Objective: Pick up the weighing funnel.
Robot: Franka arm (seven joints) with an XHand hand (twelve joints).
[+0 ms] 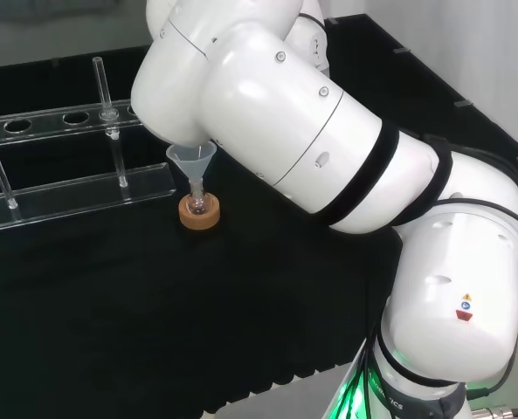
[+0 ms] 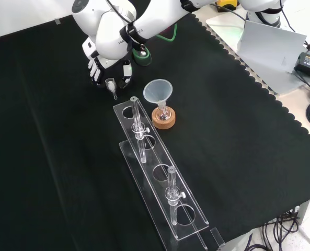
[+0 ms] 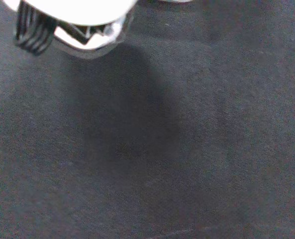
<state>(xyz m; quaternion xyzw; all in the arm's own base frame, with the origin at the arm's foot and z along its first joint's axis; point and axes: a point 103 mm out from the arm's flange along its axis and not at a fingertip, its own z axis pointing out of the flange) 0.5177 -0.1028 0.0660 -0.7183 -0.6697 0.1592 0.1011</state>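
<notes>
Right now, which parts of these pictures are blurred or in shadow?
Wrist view: the robot hand is a blurred white shape, and a soft dark shadow lies on the black cloth. Head view: green light glows at the arm's base.

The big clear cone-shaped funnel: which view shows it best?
Front view: the funnel stands whole and unblocked. In the head view the white arm link hides part of its rim. The wrist view faces black cloth.

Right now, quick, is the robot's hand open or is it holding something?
Hand: partly open, its fingers pinching the small clear weighing funnel just above the cloth in the front view.
</notes>
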